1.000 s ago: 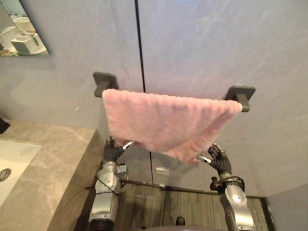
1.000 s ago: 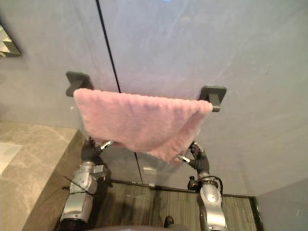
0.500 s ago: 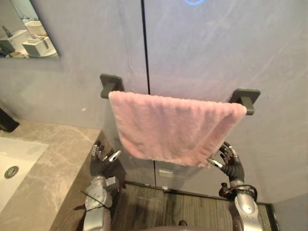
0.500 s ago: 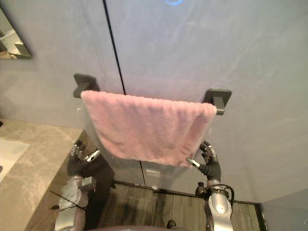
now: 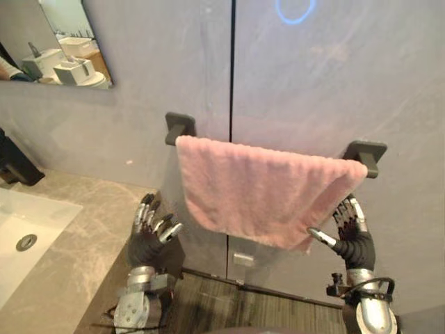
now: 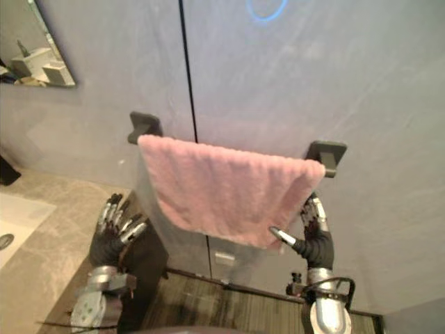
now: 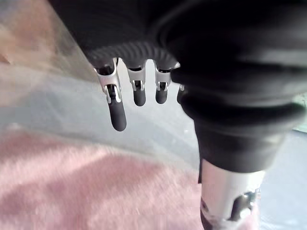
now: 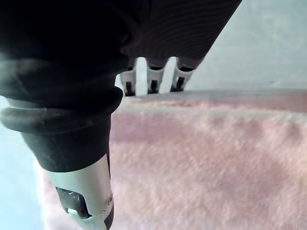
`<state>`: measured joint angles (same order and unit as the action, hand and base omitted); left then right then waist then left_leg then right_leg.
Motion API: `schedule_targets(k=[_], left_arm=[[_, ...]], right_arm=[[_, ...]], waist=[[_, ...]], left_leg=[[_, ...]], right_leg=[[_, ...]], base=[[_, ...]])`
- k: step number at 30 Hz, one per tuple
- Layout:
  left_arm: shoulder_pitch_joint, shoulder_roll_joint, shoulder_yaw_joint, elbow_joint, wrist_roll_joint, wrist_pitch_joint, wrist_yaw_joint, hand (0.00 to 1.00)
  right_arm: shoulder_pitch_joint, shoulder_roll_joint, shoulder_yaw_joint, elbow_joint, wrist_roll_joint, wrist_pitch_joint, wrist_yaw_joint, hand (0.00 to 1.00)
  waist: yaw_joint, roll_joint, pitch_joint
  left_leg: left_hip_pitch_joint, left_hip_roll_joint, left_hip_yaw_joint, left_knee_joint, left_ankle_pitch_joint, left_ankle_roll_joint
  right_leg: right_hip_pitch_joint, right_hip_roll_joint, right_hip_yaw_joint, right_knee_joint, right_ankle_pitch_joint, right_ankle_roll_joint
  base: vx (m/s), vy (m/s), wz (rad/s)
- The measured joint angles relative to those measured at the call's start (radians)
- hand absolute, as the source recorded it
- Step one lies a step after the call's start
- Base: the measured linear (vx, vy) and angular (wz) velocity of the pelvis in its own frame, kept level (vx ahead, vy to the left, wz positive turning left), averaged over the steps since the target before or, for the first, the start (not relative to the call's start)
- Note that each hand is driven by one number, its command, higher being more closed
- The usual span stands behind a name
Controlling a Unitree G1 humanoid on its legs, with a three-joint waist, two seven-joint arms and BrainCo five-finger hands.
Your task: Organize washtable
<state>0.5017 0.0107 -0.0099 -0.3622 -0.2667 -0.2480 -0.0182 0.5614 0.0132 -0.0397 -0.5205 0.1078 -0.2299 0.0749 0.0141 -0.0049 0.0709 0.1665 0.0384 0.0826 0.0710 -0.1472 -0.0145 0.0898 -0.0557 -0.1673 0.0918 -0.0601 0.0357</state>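
Fluffy pink towel (image 5: 268,198) draped on dark rail (image 5: 366,154); left hand (image 5: 149,242) & right hand (image 5: 354,243) splayed, empty. Poss. snagged & dragged off if brushed.

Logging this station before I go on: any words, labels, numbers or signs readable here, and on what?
No readable words or numbers.
Wall: a blue ring, no letters in it.
White plate under the towel: too small to tell if printed.
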Motion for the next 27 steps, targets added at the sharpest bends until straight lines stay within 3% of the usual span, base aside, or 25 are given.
schedule_targets(k=[8,16,24,27], left_arm=[[0.055,0.017,-0.020,-0.138,-0.007,-0.037,0.001,0.00],[0.087,0.011,-0.017,-0.229,0.002,-0.078,0.080,0.00],[0.097,-0.028,0.058,-0.255,0.065,-0.086,0.178,0.00],[0.095,-0.027,0.062,-0.304,0.065,-0.113,0.200,0.00]], right_arm=[[0.080,0.000,0.009,-0.113,-0.002,-0.026,0.018,0.00],[0.083,-0.002,0.010,-0.173,-0.040,-0.045,0.006,0.00],[0.070,0.002,-0.011,-0.223,-0.082,-0.071,-0.058,0.00],[0.027,0.003,-0.049,-0.253,-0.082,-0.091,-0.082,0.00]], waist=[[-0.002,-0.006,-0.016],[-0.001,-0.002,-0.022],[-0.002,0.006,-0.033],[-0.002,0.005,-0.040]], left_leg=[[0.003,0.000,0.023,0.023,-0.016,-0.009],[0.006,-0.001,0.033,0.055,-0.038,-0.007],[0.018,-0.005,0.025,0.052,-0.039,-0.005],[0.021,-0.006,0.015,0.051,-0.038,-0.005]], right_leg=[[-0.044,-0.012,0.012,0.102,-0.063,-0.001],[-0.061,-0.016,0.028,0.163,-0.095,-0.002],[-0.058,-0.021,0.029,0.189,-0.109,-0.002],[-0.053,-0.021,0.026,0.189,-0.109,-0.002]], base=[[0.01,-0.001,-0.04],[-0.02,-0.005,-0.05],[-0.04,-0.006,0.01],[-0.03,-0.005,0.04]])
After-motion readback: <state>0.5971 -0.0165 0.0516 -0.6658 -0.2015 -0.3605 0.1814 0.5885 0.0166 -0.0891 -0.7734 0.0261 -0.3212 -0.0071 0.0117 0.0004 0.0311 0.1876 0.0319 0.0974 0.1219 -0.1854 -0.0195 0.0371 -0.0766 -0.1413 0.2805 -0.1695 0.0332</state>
